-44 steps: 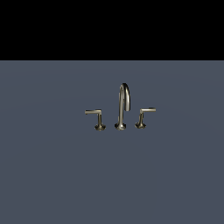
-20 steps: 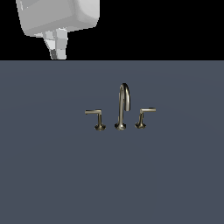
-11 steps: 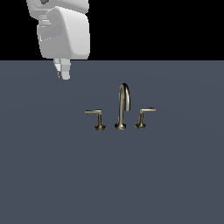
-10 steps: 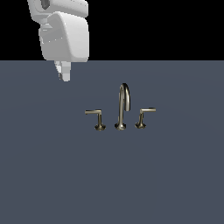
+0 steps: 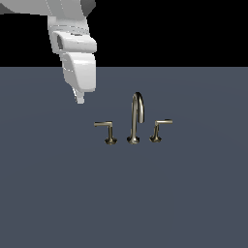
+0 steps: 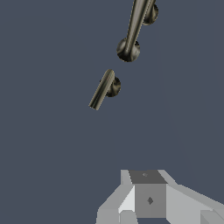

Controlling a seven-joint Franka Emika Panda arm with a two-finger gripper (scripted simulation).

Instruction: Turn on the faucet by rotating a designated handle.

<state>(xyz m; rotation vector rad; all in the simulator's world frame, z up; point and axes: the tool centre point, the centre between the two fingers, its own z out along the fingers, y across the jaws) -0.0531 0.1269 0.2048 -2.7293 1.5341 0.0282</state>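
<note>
The faucet (image 5: 135, 118) stands mid-surface: a tall arched spout between two low levers. The handle (image 5: 106, 130), with the longer flat bar and upright stem, is the lever on the exterior view's left. The twin lever (image 5: 161, 128) with the slanted stem is on the right. My gripper (image 5: 80, 98) hangs above and to the exterior view's left of the handle, apart from it. Its fingers look pressed together with nothing between them. In the wrist view the handle (image 6: 105, 89) and the spout (image 6: 133, 30) lie ahead of my gripper (image 6: 144, 199).
The faucet set sits on a flat dark grey-blue surface (image 5: 193, 193). A black background lies above the surface's far edge. My white arm (image 5: 72, 43) comes down from the upper left of the exterior view.
My arm has come into view from the top left and moved down and rightward, so the gripper is now lower and nearer the handle. The faucet has not moved.
</note>
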